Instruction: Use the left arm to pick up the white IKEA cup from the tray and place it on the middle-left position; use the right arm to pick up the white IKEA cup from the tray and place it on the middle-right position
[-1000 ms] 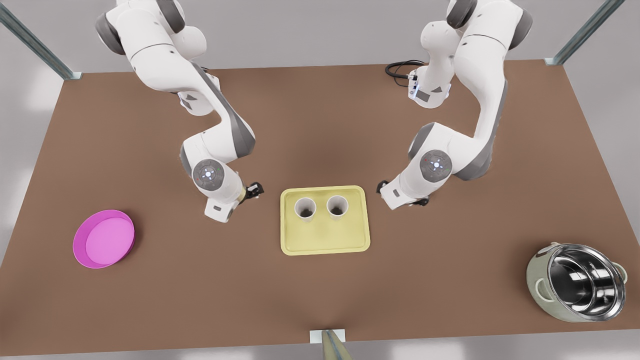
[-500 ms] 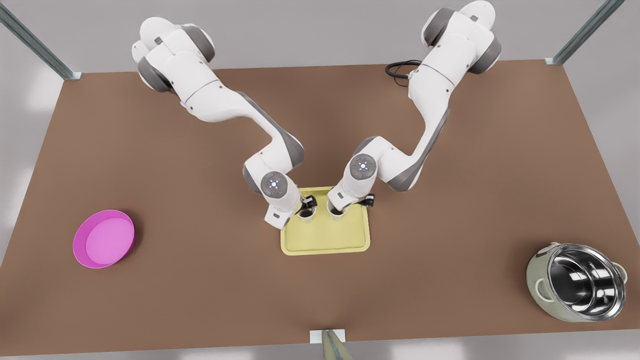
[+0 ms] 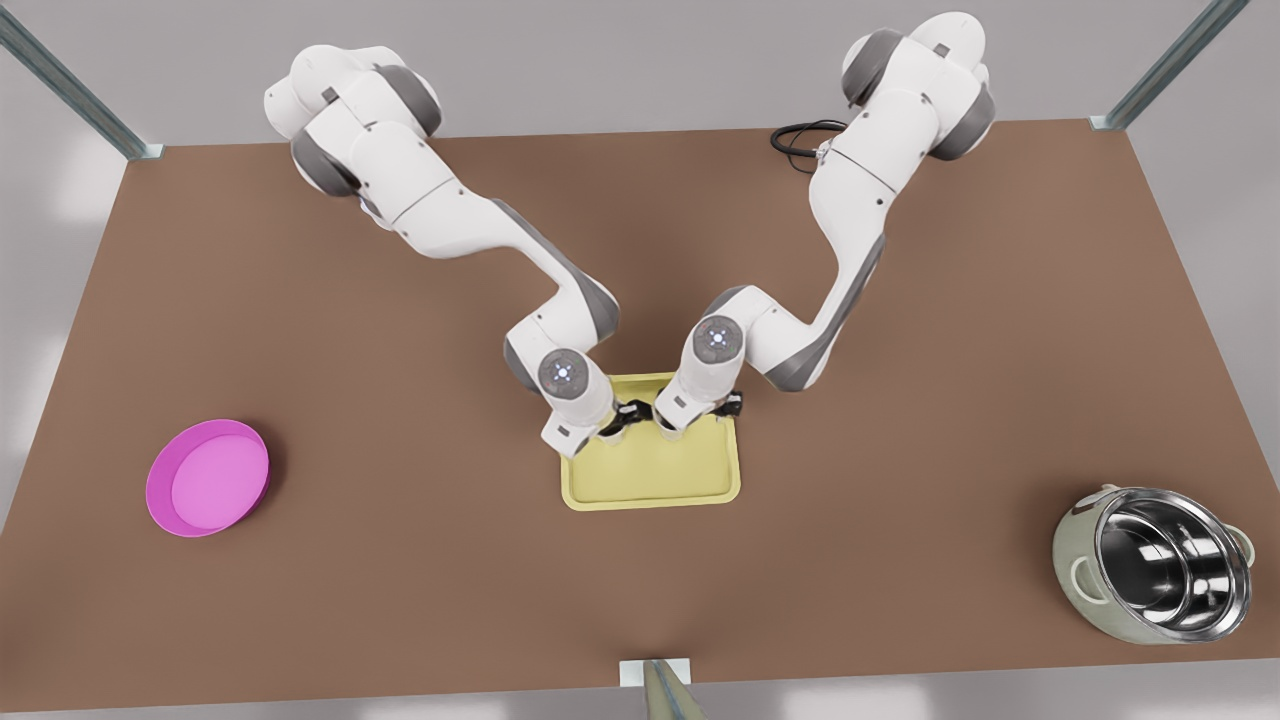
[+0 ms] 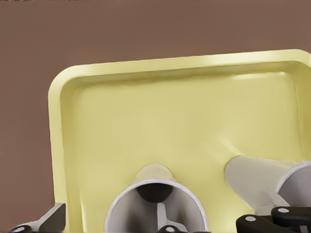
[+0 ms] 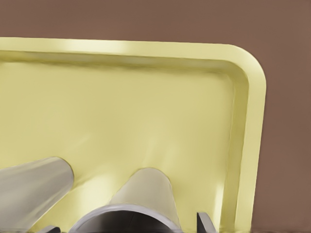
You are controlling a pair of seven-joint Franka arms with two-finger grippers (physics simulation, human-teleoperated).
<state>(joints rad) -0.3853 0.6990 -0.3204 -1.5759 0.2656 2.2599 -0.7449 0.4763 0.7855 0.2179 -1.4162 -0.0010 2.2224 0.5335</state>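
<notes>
Left gripper (image 3: 622, 420), right gripper (image 3: 700, 408) straddle cup rims (image 4: 156, 206) (image 5: 127, 216) on tray (image 3: 650, 490), unclamped. Cups light, stiff, slick; pinch wall.

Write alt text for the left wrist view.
The left end effector straddles one wall of a white cup, one finger inside and one outside, on a yellow tray. A second cup stands beside it; brown table surrounds the tray.

Two cups stand side by side on the tray (image 3: 650, 480), one cup (image 4: 155, 204) under the left gripper (image 3: 622, 418), the other cup (image 5: 141, 204) under the right gripper (image 3: 672, 422).
</notes>
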